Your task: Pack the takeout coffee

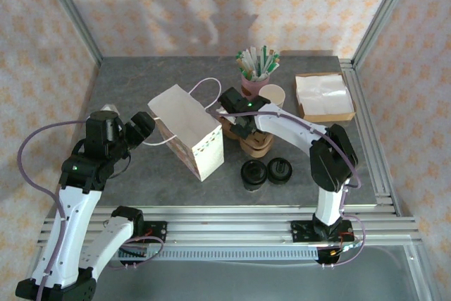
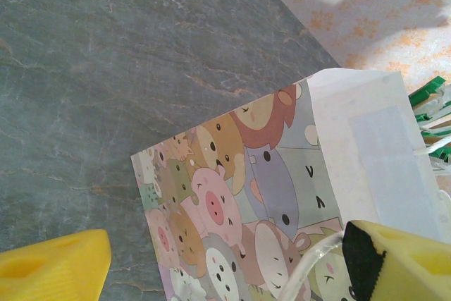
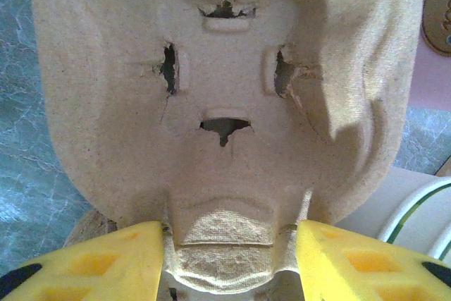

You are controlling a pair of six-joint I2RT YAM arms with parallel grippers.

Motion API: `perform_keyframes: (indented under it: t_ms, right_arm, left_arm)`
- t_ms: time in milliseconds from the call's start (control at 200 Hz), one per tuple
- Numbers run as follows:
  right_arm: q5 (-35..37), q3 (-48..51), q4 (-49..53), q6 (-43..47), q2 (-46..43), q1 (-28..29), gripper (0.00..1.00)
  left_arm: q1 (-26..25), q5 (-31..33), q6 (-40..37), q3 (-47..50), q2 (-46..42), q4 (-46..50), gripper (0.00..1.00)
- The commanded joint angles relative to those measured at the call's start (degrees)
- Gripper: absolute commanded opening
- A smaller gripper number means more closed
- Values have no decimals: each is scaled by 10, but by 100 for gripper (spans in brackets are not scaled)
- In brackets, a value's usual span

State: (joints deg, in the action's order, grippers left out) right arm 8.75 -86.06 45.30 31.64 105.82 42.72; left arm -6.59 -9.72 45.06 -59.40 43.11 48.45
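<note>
Top camera sits high behind the arm bases, looking down and forward across the whole grey table (image 1: 127, 103) to the back wall. The left wrist camera rides over the left gripper (image 2: 225, 269), aimed down at close range on the cartoon-printed paper bag (image 2: 239, 202), the same bag the overhead view has mid-table. The right wrist camera, over the right gripper (image 3: 229, 259), is pressed right up against the pulp cup carrier (image 3: 225, 103), which the overhead view catches just right of the bag.

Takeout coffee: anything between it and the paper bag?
Nothing visible. Bare table separates the takeout coffee from the paper bag to its left; the pulp cup carrier in the right gripper sits behind, off that line.
</note>
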Motion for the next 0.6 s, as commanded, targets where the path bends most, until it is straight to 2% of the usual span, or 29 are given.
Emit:
perform_keyframes:
  t_ms: [0, 180, 385, 596]
  right_arm:
    - [26, -11, 10, 10, 20, 2, 52]
    - [42, -12, 11, 13, 27, 2, 50]
    - [33, -19, 20, 11, 28, 2, 44]
    - [28, -35, 42, 0, 16, 9, 42]
  left_arm:
    - [5, -2, -1, 6, -7, -3, 87]
    - [6, -3, -1, 8, -5, -5, 87]
    - [6, -1, -2, 9, -6, -6, 87]
    - [5, -1, -1, 8, -6, -8, 87]
